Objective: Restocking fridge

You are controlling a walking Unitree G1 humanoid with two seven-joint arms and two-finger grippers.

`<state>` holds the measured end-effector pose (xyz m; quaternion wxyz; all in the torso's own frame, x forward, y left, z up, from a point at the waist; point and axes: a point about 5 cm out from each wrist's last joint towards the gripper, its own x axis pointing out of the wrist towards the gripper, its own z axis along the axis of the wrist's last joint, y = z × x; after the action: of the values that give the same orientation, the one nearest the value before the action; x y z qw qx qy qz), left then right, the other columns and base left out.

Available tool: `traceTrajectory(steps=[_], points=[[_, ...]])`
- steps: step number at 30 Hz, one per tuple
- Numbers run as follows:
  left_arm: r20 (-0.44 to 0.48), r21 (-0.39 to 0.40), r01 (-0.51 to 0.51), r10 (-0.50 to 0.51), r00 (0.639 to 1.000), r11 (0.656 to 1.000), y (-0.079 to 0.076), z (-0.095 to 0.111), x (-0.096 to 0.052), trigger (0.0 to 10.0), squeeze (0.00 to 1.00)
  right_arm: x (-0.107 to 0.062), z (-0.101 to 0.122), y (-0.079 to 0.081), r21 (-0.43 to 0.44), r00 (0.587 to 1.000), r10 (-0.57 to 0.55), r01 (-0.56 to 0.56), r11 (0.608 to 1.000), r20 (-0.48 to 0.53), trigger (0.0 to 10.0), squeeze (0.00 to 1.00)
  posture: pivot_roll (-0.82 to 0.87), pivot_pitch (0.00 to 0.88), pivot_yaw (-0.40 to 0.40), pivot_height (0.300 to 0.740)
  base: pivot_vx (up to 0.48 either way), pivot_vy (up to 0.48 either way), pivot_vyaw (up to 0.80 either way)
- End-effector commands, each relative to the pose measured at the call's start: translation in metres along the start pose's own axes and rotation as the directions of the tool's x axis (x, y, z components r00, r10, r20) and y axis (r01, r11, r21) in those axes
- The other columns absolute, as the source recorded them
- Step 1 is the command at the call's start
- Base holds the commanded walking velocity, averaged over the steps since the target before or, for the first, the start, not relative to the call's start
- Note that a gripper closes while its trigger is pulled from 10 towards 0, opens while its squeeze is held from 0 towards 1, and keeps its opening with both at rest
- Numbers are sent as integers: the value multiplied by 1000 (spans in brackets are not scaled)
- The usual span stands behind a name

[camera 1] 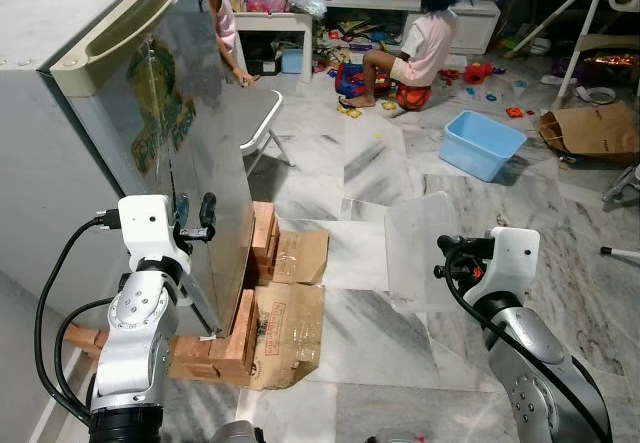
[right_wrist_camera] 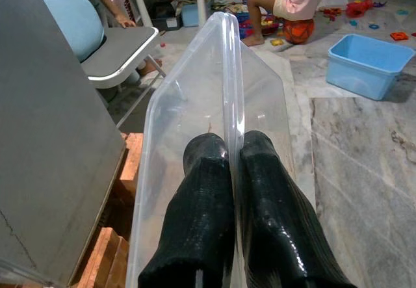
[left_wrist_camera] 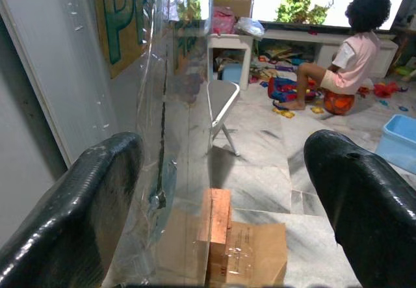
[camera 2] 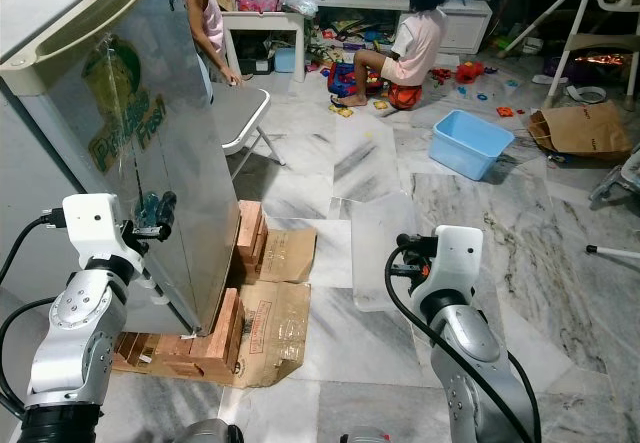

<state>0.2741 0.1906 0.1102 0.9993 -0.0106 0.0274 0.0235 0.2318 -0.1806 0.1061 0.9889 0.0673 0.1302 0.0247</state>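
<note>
Your right gripper (right_wrist_camera: 224,171) pinched the wall of a clear plastic bin (camera 1: 420,253) low over the marble floor; your left gripper (camera 1: 195,218), fingers spread, hovered at the closed silver fridge door (camera 1: 190,133). Opening looked the current step: you needed that edge hooked next.

I am facing the fridge (camera 1: 190,153), a tall silver-grey cabinet standing on stacked bricks over flattened cardboard. Its door is showing a green and yellow sticker and is looking closed, though I cannot be sure from here. My left gripper (camera 1: 194,219) is hovering with fingers spread right at the door's edge. My right gripper (right_wrist_camera: 231,190) is pinching the rim of a clear plastic bin (right_wrist_camera: 195,112), a long see-through tray. I am holding it out tilted on its side, apart from the fridge, over the marble floor.
</note>
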Motion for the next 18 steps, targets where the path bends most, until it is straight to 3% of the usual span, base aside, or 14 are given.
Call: traceTrajectory(steps=[1, 18], points=[[3, 2, 1, -1, 1000, 1000, 0, 1, 2, 10000, 0, 0, 5, 0, -7, 1000, 1, -1, 1000, 20, 10000, 0, -54, 0, 3, 740, 0, 0, 0], [3, 2, 1, -1, 1000, 1000, 0, 1, 2, 10000, 0, 0, 5, 0, -7, 1000, 1, -1, 1000, 20, 10000, 0, -54, 0, 3, 740, 0, 0, 0]])
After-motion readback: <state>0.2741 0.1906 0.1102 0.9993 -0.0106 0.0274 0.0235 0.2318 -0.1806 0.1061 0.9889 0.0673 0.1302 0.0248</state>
